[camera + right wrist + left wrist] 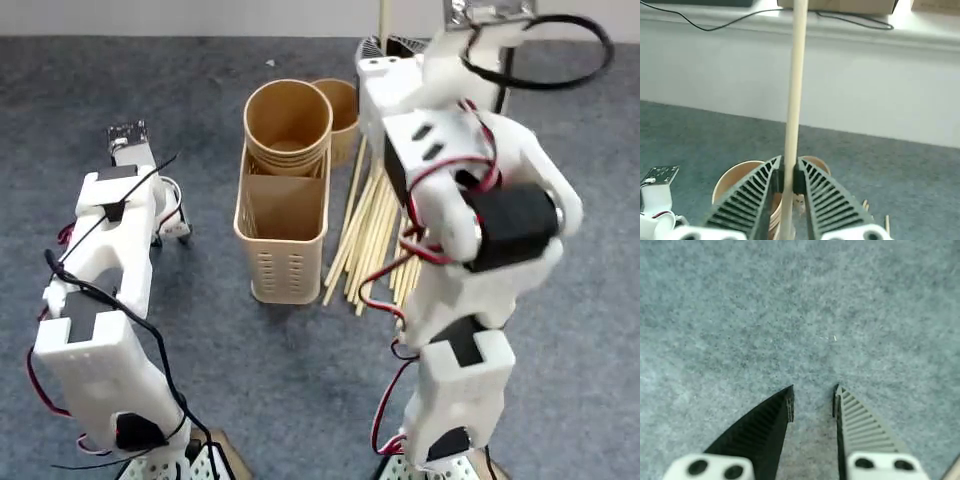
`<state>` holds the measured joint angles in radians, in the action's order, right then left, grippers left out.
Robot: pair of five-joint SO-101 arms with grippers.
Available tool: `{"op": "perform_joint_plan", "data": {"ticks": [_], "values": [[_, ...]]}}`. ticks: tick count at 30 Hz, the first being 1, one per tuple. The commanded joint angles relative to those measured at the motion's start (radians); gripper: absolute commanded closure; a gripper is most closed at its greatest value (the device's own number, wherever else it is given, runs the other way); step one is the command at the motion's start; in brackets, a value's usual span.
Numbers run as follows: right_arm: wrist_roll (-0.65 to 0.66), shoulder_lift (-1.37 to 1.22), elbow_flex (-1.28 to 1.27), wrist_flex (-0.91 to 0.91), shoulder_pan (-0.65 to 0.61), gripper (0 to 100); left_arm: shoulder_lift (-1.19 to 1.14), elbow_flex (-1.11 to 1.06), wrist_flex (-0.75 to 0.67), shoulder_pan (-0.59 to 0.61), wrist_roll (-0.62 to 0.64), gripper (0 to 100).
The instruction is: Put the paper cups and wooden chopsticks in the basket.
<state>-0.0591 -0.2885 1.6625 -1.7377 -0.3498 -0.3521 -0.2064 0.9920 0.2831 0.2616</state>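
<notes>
Chopstick (797, 75) stands upright, clamped by the right gripper (788, 176), upper right of the paper cups (288, 125); left gripper (813, 401) sits parted over carpet (790, 315).

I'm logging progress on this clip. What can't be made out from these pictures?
- High view: the right arm covers part of the loose chopsticks, so their count is unclear.
- High view: the nested paper cups in the basket hide one another, so their number is unclear.
- Right wrist view: the held chopstick runs past the top edge, and its lower end is out of view past the bottom edge.
</notes>
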Motion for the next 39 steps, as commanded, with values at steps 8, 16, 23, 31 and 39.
{"op": "perform_joint_plan", "data": {"ticks": [8,16,23,31,39], "values": [[-0.017,0.033,0.108,-0.005,-0.133,99.3,0.016,0.002,-0.031,-0.005,0.014,84],[0.0,0.489,-0.779,-0.018,-0.147,99.4,0.016,-0.004,-0.072,-0.012,0.014,84],[0.017,0.897,-1.168,0.031,-0.209,99.4,0.016,-0.004,-0.071,-0.012,0.014,84],[0.012,1.035,-1.728,0.857,-0.208,99.4,0.016,-0.005,-0.068,-0.008,0.014,84],[0.011,0.923,-1.995,1.313,-0.226,99.4,0.016,-0.005,-0.072,-0.012,0.014,84]]}}
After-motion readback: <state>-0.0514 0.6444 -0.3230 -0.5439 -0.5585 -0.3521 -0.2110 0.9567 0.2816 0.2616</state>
